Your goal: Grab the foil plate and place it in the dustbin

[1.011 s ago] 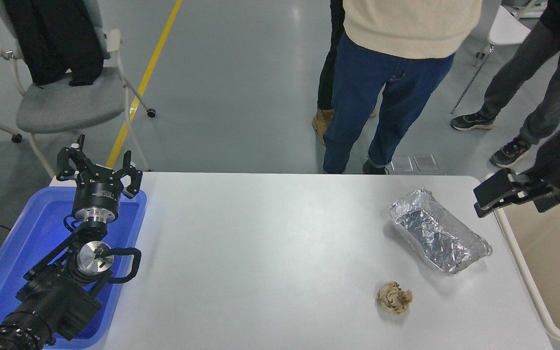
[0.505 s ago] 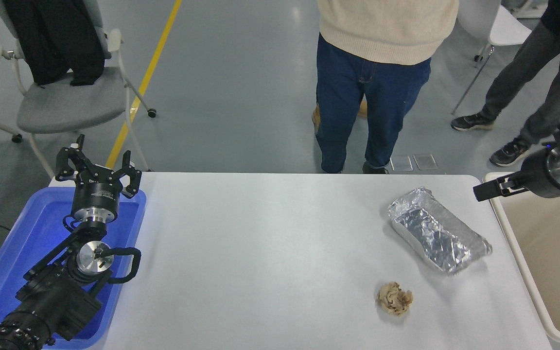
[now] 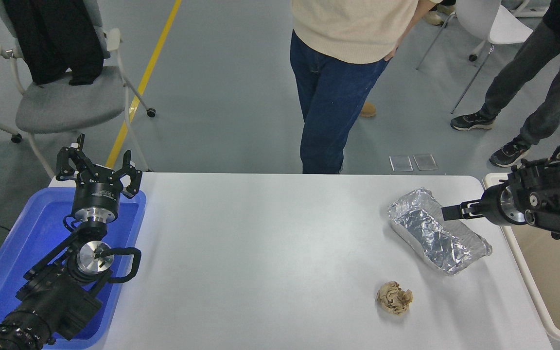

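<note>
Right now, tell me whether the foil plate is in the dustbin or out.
Out. The foil plate lies on the white table, left of the dustbin.

The foil plate (image 3: 438,232) at the table's three o'clock side is thin aluminium, crinkled and mirror-bright. At five o'clock the paper ball (image 3: 394,297) is tan, crumpled and dull. The table (image 3: 260,253) has a smooth, faintly sheened white top. The tray (image 3: 22,243) at nine o'clock is glossy blue plastic; the dustbin (image 3: 552,272) is matt beige plastic. Both grippers are matt black, the left gripper (image 3: 97,172) behind a polished metal collar.
</note>
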